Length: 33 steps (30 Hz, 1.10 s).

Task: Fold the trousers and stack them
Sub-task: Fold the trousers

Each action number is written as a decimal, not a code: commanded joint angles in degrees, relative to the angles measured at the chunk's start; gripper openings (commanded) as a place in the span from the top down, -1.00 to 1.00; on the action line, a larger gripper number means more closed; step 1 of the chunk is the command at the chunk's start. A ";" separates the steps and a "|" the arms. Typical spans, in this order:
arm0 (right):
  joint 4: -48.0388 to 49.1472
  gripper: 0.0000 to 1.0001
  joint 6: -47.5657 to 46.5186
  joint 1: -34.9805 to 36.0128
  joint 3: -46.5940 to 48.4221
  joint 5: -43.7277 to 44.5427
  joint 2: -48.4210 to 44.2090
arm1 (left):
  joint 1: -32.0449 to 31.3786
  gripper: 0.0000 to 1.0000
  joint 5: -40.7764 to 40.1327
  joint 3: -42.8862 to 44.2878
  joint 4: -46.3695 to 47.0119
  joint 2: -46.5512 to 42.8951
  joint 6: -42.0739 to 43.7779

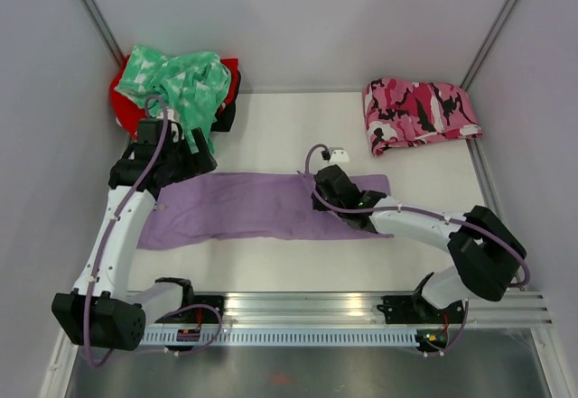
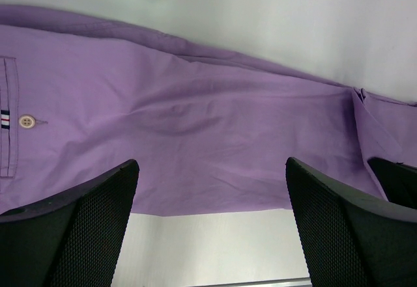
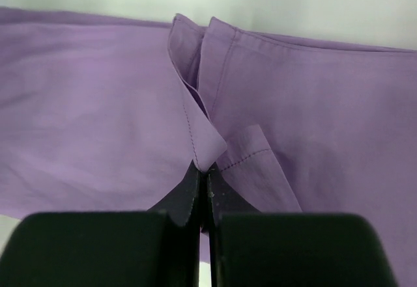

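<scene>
The lilac-purple trousers (image 1: 253,204) lie flat across the middle of the table, waistband to the left. My left gripper (image 1: 185,154) is open above the waistband end; in the left wrist view its fingers (image 2: 85,222) stand wide apart over the cloth (image 2: 195,118), with a back-pocket button (image 2: 27,122) at the left. My right gripper (image 1: 318,195) is shut on a folded hem corner of the trousers (image 3: 210,150), pinched at the fingertips (image 3: 203,173); the leg end is folded back over itself there.
A mint-green patterned garment (image 1: 181,82) lies heaped over a red one (image 1: 122,100) at the back left. A pink-black camouflage garment (image 1: 417,111) lies folded at the back right. White walls enclose the table; a metal rail (image 1: 298,312) runs along the near edge.
</scene>
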 commanded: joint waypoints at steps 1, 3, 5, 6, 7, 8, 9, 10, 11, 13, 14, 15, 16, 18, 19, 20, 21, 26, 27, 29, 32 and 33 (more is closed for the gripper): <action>12.40 1.00 11.45 3.04 3.88 3.51 2.14 | 0.44 -0.98 -0.66 -1.32 0.49 -1.36 -2.67; 15.39 1.00 14.45 4.18 4.67 4.39 4.25 | 0.53 -0.98 -0.57 -2.02 0.49 -1.53 -3.02; 17.23 1.00 15.51 6.21 6.17 5.18 6.18 | 0.71 -0.98 -0.31 -2.64 0.75 -1.97 -2.85; 17.85 1.00 15.42 6.82 6.52 5.10 6.80 | 0.80 -0.98 -0.39 -2.81 0.84 -2.15 -2.85; 17.86 1.00 15.34 7.87 8.09 5.10 7.59 | 1.06 -0.98 -0.66 -3.25 0.93 -2.24 -2.85; 17.51 1.00 15.16 8.40 8.89 5.10 9.60 | 1.23 -0.98 -0.75 -3.43 1.01 -2.41 -2.67; 17.42 1.00 14.81 8.76 9.77 4.14 10.67 | 1.50 -0.99 -0.92 -3.69 1.02 -2.50 -2.67; 18.03 1.00 14.81 9.28 10.91 3.61 12.59 | 1.76 -0.99 -0.92 -3.87 1.02 -2.59 -2.59; 18.56 1.00 14.63 9.55 11.27 3.08 13.65 | 1.85 -0.99 -1.01 -3.87 0.93 -2.67 -2.50; 17.26 1.00 15.07 9.81 12.93 2.64 16.02 | 2.46 -0.99 -1.10 -4.22 0.84 -2.85 -2.41; 16.72 0.99 15.25 9.99 13.20 2.64 16.65 | 2.73 -0.99 -1.10 -4.31 0.67 -2.94 -2.32; 16.19 1.00 16.03 9.99 13.55 2.64 17.09 | 3.08 -0.99 -1.27 -4.57 0.75 -3.20 -2.06; 15.49 1.00 16.21 9.99 13.56 2.55 17.53 | 3.43 -0.99 -1.36 -4.84 0.84 -3.38 -1.97; 14.26 1.00 16.48 10.08 13.29 1.85 17.53 | 3.87 -0.99 -1.54 -5.45 1.01 -3.82 -1.79; 14.69 1.00 16.04 10.25 12.68 0.37 17.36 | 4.13 -0.99 -1.45 -5.80 1.19 -3.82 -1.62; 14.87 0.93 15.26 10.34 12.59 -1.13 17.44 | 4.22 -0.99 -1.19 -6.15 1.37 -3.73 -1.62; 14.52 0.75 14.55 10.69 13.28 -2.10 17.44 | 4.31 -0.99 -0.49 -6.85 2.06 -3.64 -1.53; 13.38 -0.45 7.62 12.01 18.82 -15.72 15.60 | 4.31 -0.99 2.59 -8.96 3.65 -2.15 -1.79; 12.16 -0.52 6.21 12.88 22.05 -16.69 14.99 | 4.31 -0.99 3.90 -9.23 4.00 -1.97 -1.62; 5.75 -0.56 2.96 13.24 25.32 -18.10 12.79 | 4.22 -0.99 4.61 -9.85 4.97 -2.15 -1.79; -5.14 -0.58 -0.21 12.98 29.45 -12.78 8.05 | 4.22 -0.99 6.89 -10.37 5.58 -2.59 -2.06; -10.13 -0.58 -0.74 12.63 29.38 -10.31 5.17 | 4.14 -0.99 7.33 -10.46 5.67 -2.67 -2.23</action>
